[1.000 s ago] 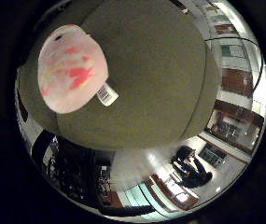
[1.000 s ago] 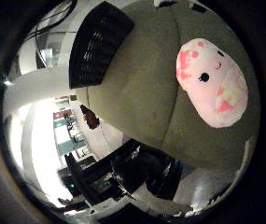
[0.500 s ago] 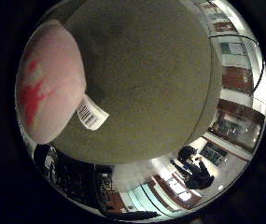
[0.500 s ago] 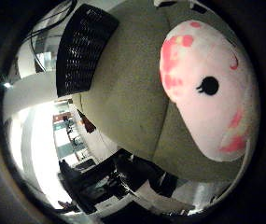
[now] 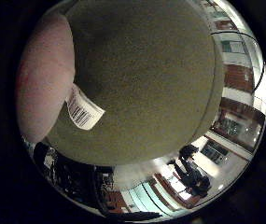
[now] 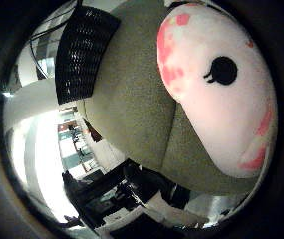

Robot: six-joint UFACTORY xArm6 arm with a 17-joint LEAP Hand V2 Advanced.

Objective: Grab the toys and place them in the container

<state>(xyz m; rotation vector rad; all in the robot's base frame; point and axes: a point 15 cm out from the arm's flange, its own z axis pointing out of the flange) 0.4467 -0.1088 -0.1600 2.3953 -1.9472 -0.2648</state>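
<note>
Palm right over the pink plush toy (image 6: 216,94) — it fills much of my thumb-side view, black stitched eye staring up, so it's close. It lies on the olive cushion (image 5: 151,79), its white barcode tag (image 5: 83,110) flat on the fabric beside it. This is the reach for 1 toy, grasp not yet made. My fingers aren't showing, so spread or curled I cannot tell. Next: settle down, close around the soft body — then carry it to the black mesh container (image 6: 84,52) sitting at the cushion's edge.

An olive-green cushioned surface (image 5: 156,79) fills both views, with a lit room of furniture (image 5: 188,170) beyond it.
</note>
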